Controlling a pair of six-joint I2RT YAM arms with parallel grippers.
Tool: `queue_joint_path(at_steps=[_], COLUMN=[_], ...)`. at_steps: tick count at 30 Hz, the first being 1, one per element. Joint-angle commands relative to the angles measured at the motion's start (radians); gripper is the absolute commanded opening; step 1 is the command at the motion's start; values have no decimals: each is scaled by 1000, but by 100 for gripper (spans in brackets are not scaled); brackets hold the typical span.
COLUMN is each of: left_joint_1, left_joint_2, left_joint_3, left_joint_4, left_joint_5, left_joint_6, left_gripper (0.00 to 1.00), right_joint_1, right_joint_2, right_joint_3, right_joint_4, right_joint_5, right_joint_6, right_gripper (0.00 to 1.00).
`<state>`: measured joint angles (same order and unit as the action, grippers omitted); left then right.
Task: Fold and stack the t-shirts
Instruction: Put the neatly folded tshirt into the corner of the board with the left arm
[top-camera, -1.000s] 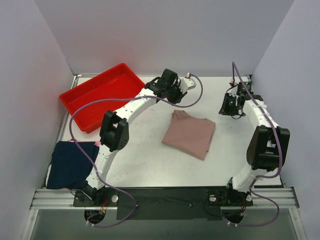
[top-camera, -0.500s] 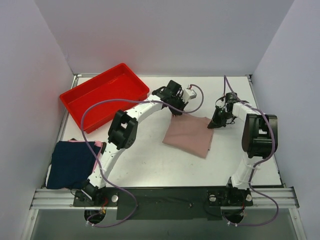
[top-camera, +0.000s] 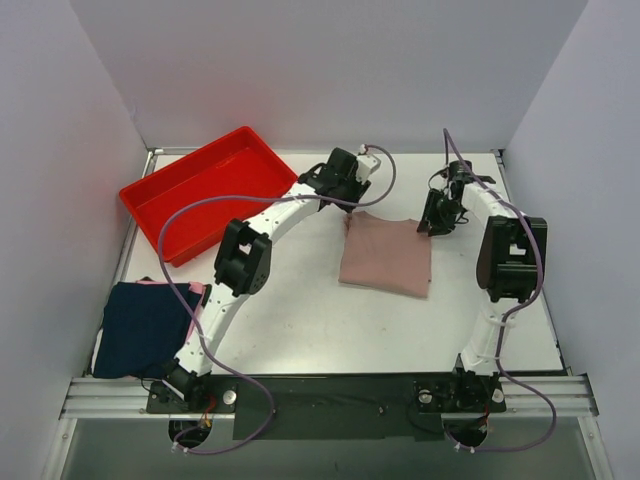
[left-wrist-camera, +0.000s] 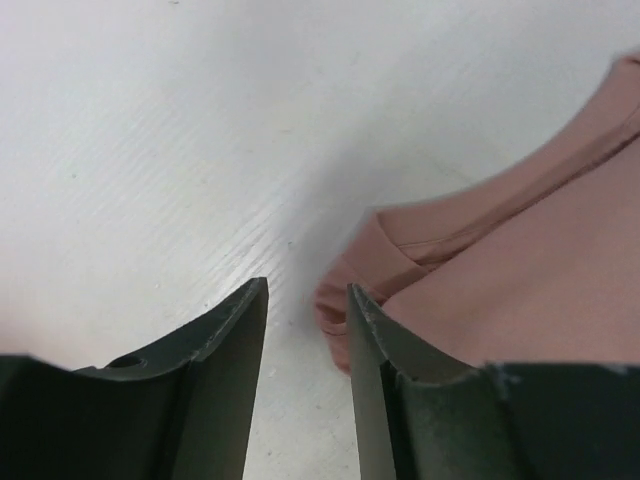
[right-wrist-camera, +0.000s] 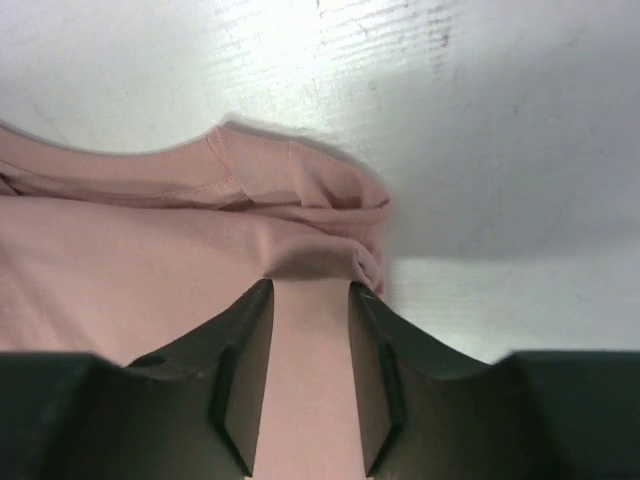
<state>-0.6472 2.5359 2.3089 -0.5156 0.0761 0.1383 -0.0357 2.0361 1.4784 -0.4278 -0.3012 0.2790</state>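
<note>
A dusty-pink t-shirt (top-camera: 386, 256) lies folded in a rough rectangle mid-table. My left gripper (top-camera: 347, 203) is low at its far left corner. In the left wrist view this gripper (left-wrist-camera: 308, 298) is open over bare table, with the shirt's rounded corner (left-wrist-camera: 352, 300) just past the right finger. My right gripper (top-camera: 431, 224) sits at the far right corner. In the right wrist view that gripper (right-wrist-camera: 310, 290) stands open over the pink cloth (right-wrist-camera: 130, 250), a small ridge of it at the tips. A navy t-shirt (top-camera: 143, 327) lies folded at the near left edge.
A red plastic tray (top-camera: 170, 205) stands at the far left of the table, beside the left arm's forearm. Grey walls close in the table on the left, back and right. The arm bases and a metal rail run along the near edge.
Both grippers came down onto the pink shirt's far corners, closed, and have opened again. The shirt has turned from a slanted lie to square and shifted a little toward the back right.
</note>
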Motion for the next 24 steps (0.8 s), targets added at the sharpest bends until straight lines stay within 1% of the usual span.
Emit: queue_joint_path(at_steps=[1, 3, 4, 5, 6, 7, 8, 10, 11, 14, 17, 20, 22, 24], left_joint_1=[29, 31, 31, 32, 29, 29, 27, 26, 23, 17, 14, -5, -14, -20], left_joint_2=[-91, -129, -164, -187, -230, -245, -265, -267, -269, -279, -260, -230, -198, -178], left_joint_3=[55, 29, -29, -66, -160, -202, -263, -305, -322, -419, -480, -523, -540, -563], left_joint_4=[-7, -72, -98, -98, -75, -61, -48, -54, -52, 24, 63, 94, 113, 155], left_joint_5=[-33, 29, 54, 94, 123, 176, 201, 260, 278, 294, 318, 309, 348, 404], left_joint_6=[-159, -219, -247, -296, -328, -382, -402, -465, -505, -566, -635, -663, -683, -701], left_gripper=[49, 54, 57, 71, 73, 75, 81, 86, 86, 88, 89, 90, 90, 79], right_joint_1=[0, -1, 0, 0, 0, 0, 0, 0, 2, 0, 0, -3, -4, -6], right_joint_2=[-134, -188, -221, -234, -258, -276, -286, -306, -316, -332, -346, -369, -385, -407], right_joint_3=[11, -44, -85, -105, -148, -167, -206, -263, -279, -348, -375, -402, -405, -409], right_joint_4=[-80, -81, -81, -80, -80, -78, -77, -65, -55, -17, -6, 6, 8, 8], right_joint_5=[63, 51, 45, 42, 34, 31, 27, 19, 17, 2, -3, -1, -3, -4], right_joint_6=[-23, -17, -9, -5, 5, 8, 15, 19, 20, 35, 42, 45, 46, 46], right_gripper=[40, 48, 52, 53, 56, 57, 58, 58, 59, 59, 59, 59, 59, 59])
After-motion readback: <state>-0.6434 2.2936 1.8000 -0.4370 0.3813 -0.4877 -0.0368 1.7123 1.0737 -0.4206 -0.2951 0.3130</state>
